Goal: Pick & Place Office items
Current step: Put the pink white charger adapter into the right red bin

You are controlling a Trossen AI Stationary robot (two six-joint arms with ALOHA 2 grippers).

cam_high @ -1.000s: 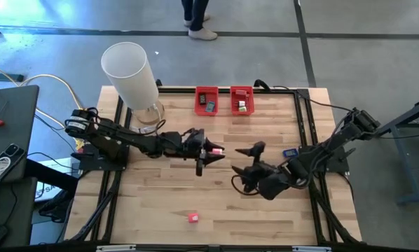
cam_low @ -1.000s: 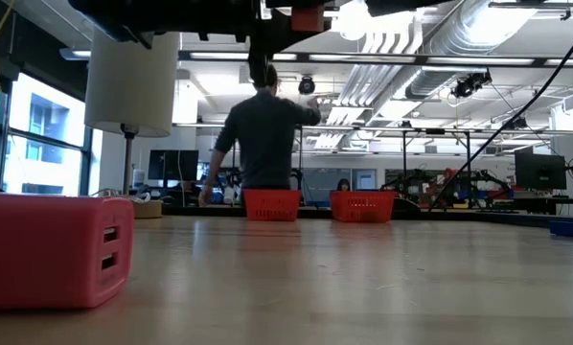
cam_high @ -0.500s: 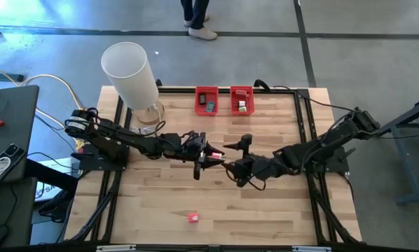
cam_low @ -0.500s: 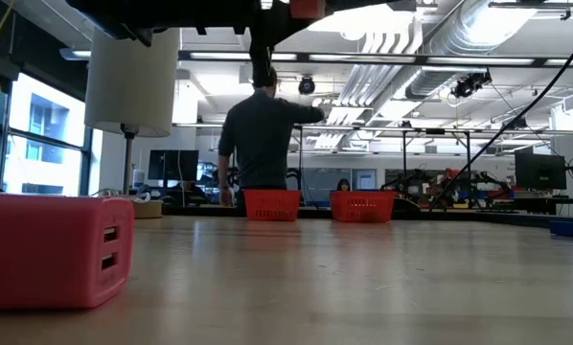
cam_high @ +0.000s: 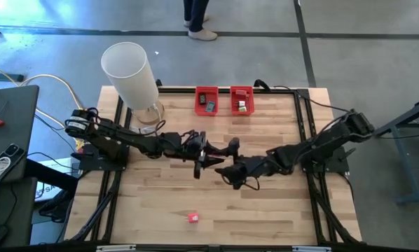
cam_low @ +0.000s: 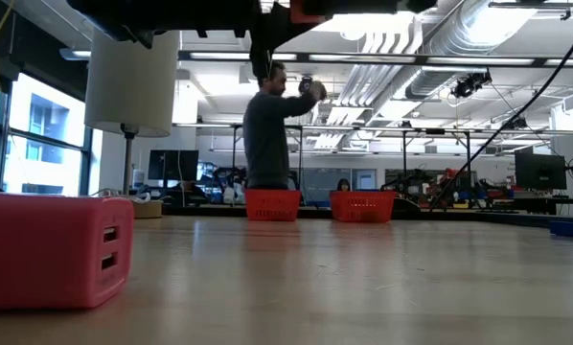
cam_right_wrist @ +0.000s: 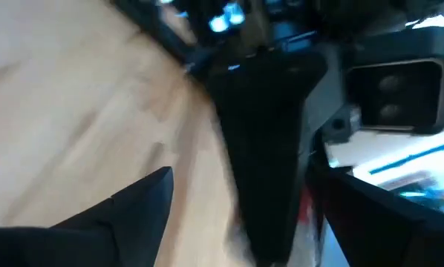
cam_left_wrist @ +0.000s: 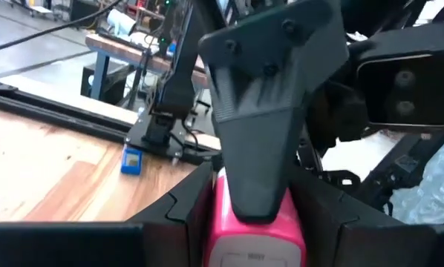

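My left gripper [cam_high: 209, 152] reaches level over the table's middle, shut on a small pink office item [cam_left_wrist: 255, 239] held well above the wood. My right gripper [cam_high: 228, 159] has come in from the table's right and stands open, facing it. One of the right gripper's dark fingers [cam_left_wrist: 266, 111] stands in front of the pink item's far end and hides it. A red office item [cam_high: 193, 218] lies flat on the table near the front edge. It shows large in the low view [cam_low: 52, 251]. My left gripper pinches the pink item by its two sides [cam_left_wrist: 229, 222] between its two fingers, coming level from the table's left. The item is lifted clear of the table and points toward the right arm. My right gripper: I cannot tell whether its finger touches the pink item.
Two red bins [cam_high: 207, 100] [cam_high: 241, 99] with small items stand at the far edge. A tall white cylinder [cam_high: 131, 73] stands at the far left. A blue piece [cam_left_wrist: 131, 159] lies toward the right edge. A person [cam_low: 272, 134] stands beyond the far edge.
My right gripper has moved toward the table's left, up to the pink item in my left gripper. It has rolled about its wrist on the way and stayed open. The pink item has stayed where it was.
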